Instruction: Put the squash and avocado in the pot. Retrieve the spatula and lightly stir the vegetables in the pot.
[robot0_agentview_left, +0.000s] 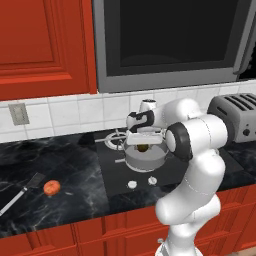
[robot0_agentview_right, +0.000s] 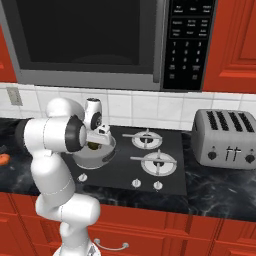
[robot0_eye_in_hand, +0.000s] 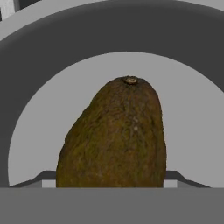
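Avocado (robot0_eye_in_hand: 116, 135) in pot (robot0_agentview_left: 145, 159); squash (robot0_agentview_left: 51, 187) beside spatula (robot0_agentview_left: 20, 192).

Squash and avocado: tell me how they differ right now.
The squash is orange-red and roundish; the avocado is olive-brown and elongated. The squash lies on the black counter beside the spatula; the avocado is inside the pot. Both are small vegetables.

Avocado (robot0_eye_in_hand: 114, 135) crowds the pot (robot0_agentview_left: 145, 157) under my hand, bare counter (robot0_agentview_left: 75, 170) around squash (robot0_agentview_left: 51, 187), spatula (robot0_agentview_left: 22, 192) beside it
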